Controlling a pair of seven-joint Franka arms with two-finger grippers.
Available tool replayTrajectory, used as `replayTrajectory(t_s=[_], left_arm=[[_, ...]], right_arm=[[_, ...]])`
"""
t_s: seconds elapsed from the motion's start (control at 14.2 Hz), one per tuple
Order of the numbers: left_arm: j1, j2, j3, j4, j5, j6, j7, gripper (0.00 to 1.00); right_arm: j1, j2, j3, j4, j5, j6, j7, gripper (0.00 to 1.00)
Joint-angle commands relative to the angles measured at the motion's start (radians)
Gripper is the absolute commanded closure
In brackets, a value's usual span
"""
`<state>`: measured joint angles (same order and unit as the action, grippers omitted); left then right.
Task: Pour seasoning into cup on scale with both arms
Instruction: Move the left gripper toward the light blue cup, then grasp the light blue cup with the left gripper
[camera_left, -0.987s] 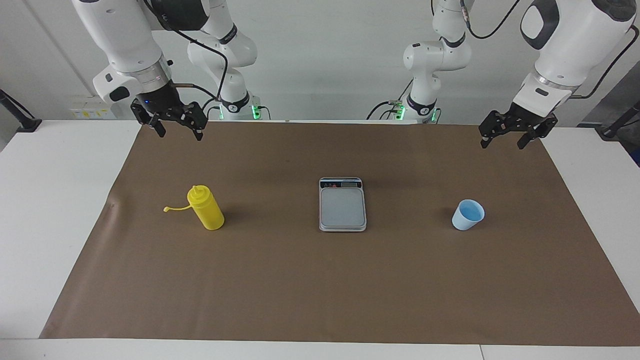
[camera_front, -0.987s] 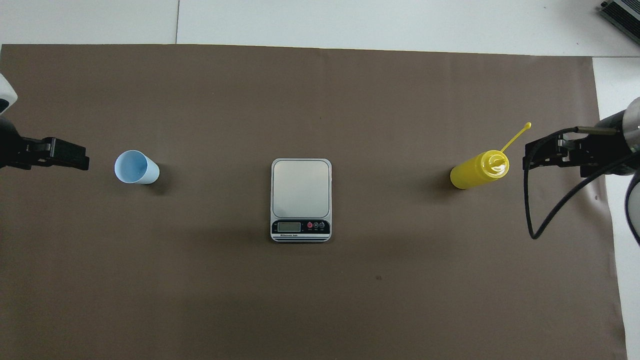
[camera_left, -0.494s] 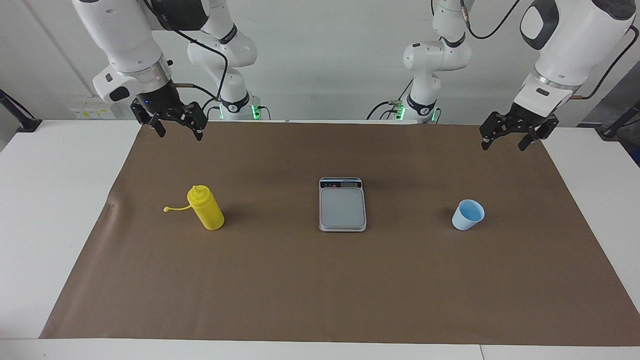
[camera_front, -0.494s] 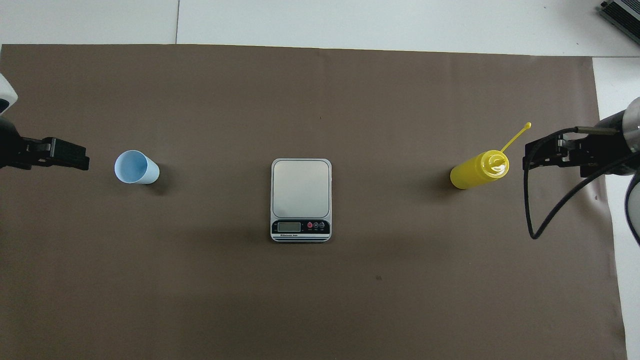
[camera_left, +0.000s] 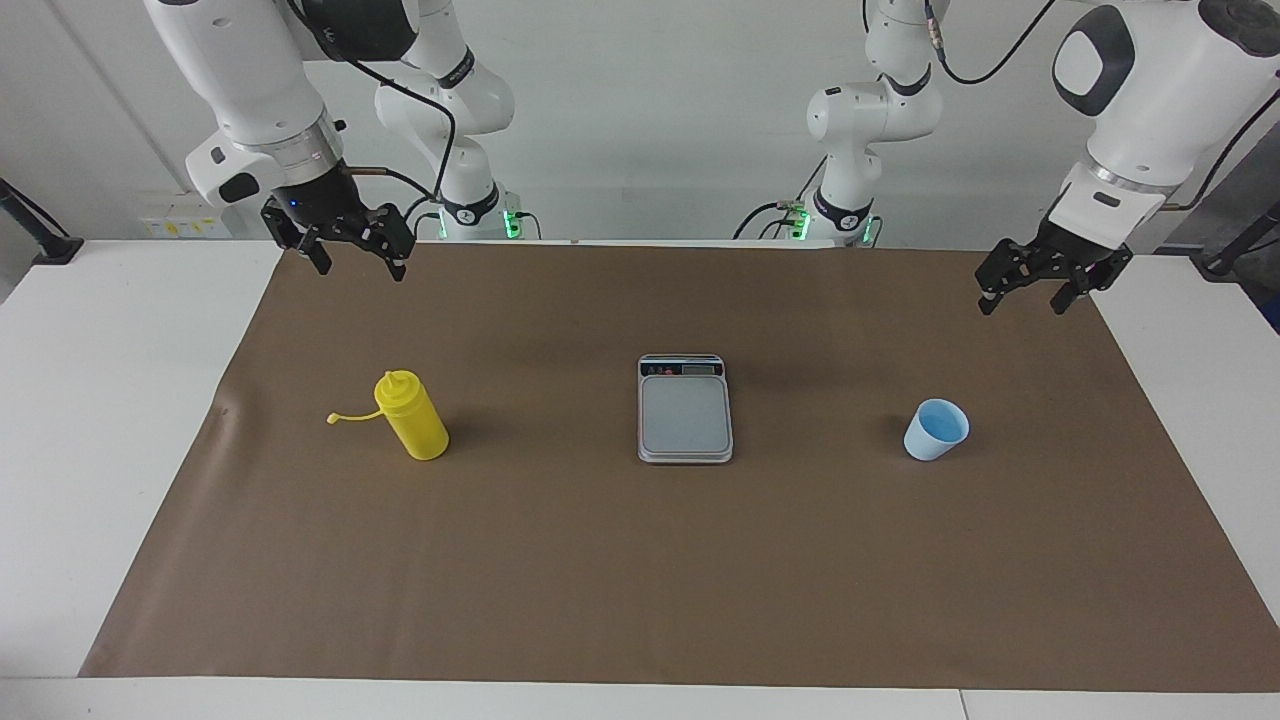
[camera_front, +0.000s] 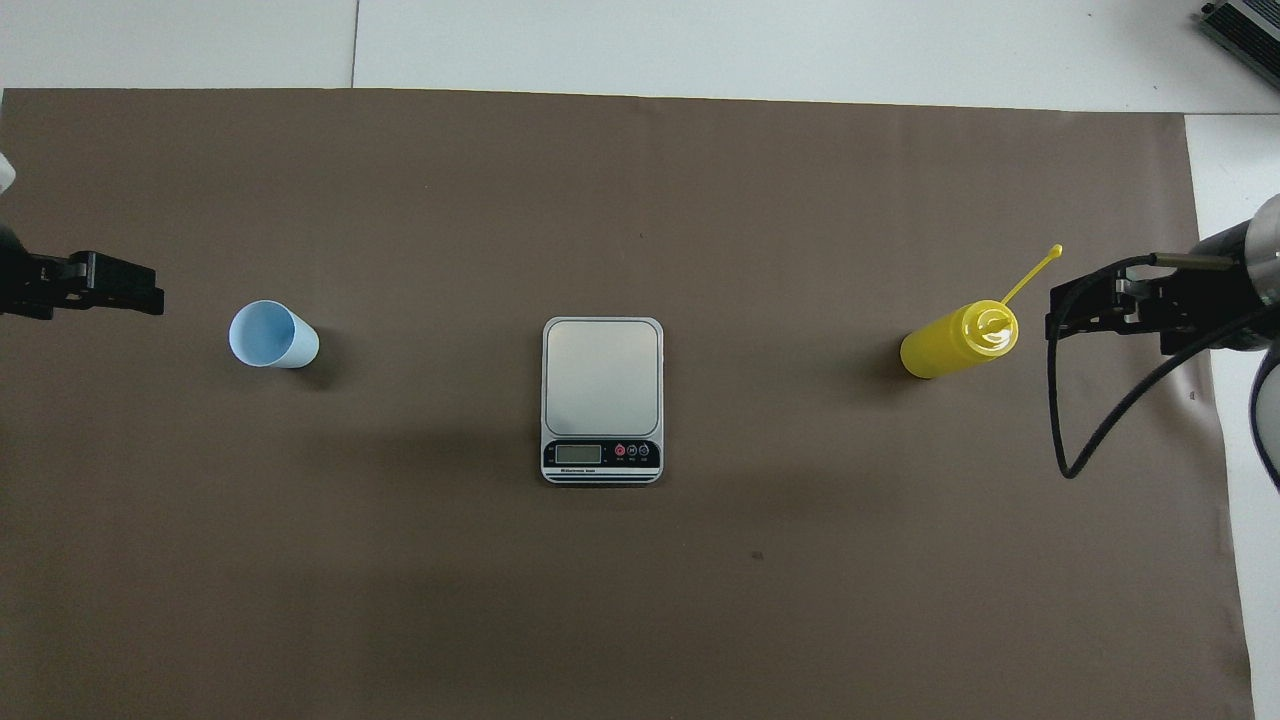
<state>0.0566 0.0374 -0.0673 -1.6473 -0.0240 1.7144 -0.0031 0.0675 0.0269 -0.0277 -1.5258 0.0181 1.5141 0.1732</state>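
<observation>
Seasoning (camera_left: 412, 429) stands upright on the brown mat (camera_left: 640, 560) toward the right arm's end of the tabletop (camera_left: 100, 400), its cap strap pointing at that end. Midway along sits the scale (camera_left: 685, 410), its plate bare. The cup (camera_left: 936, 430) stands toward the left arm's end. The right gripper (camera_left: 355, 255) and left gripper (camera_left: 1027, 292) hover over the mat's two ends, fingers spread wide, holding nothing.

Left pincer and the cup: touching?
Apart. In the facing view the left pincer, jaws open, hangs in the air with bare brown mat between it and the cup, which stands alone toward the left arm's end of the table.
</observation>
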Motion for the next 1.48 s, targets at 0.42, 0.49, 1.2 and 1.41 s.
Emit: replayTrajectory(t_s=[0.42,0.49,1.2,1.41], left_arm=[[0.045,0.072,-0.006,-0.251,0.016,0.411,-0.047,0.0],[0.046,0.072,-0.006,-0.299,0.016,0.477,-0.061,0.0],[0.049,0.122,-0.008,-0.45,0.013,0.639,-0.186,0.0],[0.042,0.136,-0.008,-0.466,0.012,0.692,-0.222,0.0]], right_arm=[[-0.02,-0.015,0.012,-0.021,0.019,0.014,-0.018,0.0],[-0.02,-0.015,0.012,-0.021,0.019,0.014,-0.018,0.0],[-0.02,-0.015,0.012,-0.021,0.019,0.014,-0.018,0.0],[-0.02,-0.013,0.012,-0.021,0.019,0.014,-0.018,0.0]])
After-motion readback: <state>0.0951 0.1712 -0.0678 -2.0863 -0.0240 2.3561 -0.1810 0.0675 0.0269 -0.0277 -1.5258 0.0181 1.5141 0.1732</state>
